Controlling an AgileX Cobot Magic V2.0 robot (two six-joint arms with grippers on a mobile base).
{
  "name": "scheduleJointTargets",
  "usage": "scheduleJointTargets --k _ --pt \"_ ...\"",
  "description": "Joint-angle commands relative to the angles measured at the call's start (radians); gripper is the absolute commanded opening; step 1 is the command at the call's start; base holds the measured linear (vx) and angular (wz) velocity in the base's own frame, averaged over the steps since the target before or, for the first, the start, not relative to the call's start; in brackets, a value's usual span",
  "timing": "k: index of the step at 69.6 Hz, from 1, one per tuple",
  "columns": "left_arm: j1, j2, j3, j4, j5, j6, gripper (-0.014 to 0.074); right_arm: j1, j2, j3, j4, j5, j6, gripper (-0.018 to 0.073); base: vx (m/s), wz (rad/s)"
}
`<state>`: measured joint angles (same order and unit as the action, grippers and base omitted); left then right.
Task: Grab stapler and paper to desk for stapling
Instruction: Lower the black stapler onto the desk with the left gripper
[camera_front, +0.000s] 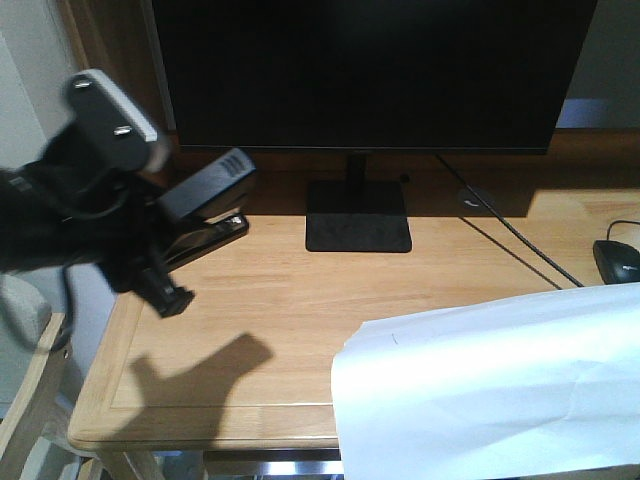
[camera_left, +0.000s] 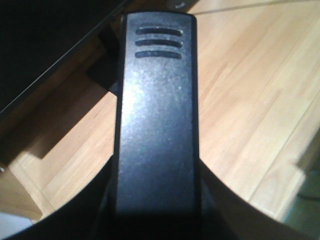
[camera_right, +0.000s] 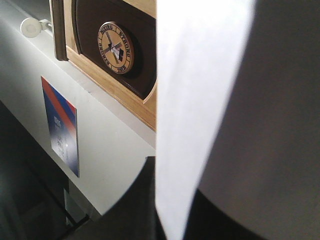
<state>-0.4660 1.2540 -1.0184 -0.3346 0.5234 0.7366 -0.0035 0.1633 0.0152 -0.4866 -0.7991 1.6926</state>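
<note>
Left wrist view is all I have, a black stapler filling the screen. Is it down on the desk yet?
Observer: Seemingly not. The left gripper holds the stapler above the desk's back left corner, and its shadow falls well forward.
Operator: Is it closed?
Observer: No, its top arm stands raised off its base.
Operator: And the paper?
Observer: The paper juts across the desk's front right edge, with the mouse behind it.
</note>
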Motion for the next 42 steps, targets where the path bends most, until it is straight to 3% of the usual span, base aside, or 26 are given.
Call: scheduleJointTargets --k 1,11,25,29,33,42 --pt "-0.004 0.092 -0.121 -0.044 -0.03 0.07 -0.0007 -0.005 0.01 -0.03 0.013 -0.052 -0.005 -0.0002 0.0 0.0" --pt "0.016 0.254 -0.212 -0.168 0.03 0.225 -0.0007 -0.005 0.01 -0.03 0.013 -0.052 -0.005 -0.0002 0.0 0.0" --pt "0.121 0.405 -0.26 -0.516 0.084 0.564 -0.0007 -0.005 0.01 -0.03 0.013 -0.052 -0.005 -0.0002 0.0 0.0" --pt "0.157 0.45 -0.275 -0.617 0.164 0.68 -0.0007 -0.005 0.01 -0.03 0.013 -0.052 -0.005 -0.0002 0.0 0.0" --pt "0.194 0.492 -0.292 -0.672 0.248 0.766 -0.0007 -0.005 0.01 -0.03 0.013 -0.052 -0.005 -0.0002 0.0 0.0" --pt "0.272 0.585 -0.364 -0.75 0.383 0.817 -0.0007 -0.005 0.01 -0.03 0.013 -0.052 -0.005 -0.0002 0.0 0.0"
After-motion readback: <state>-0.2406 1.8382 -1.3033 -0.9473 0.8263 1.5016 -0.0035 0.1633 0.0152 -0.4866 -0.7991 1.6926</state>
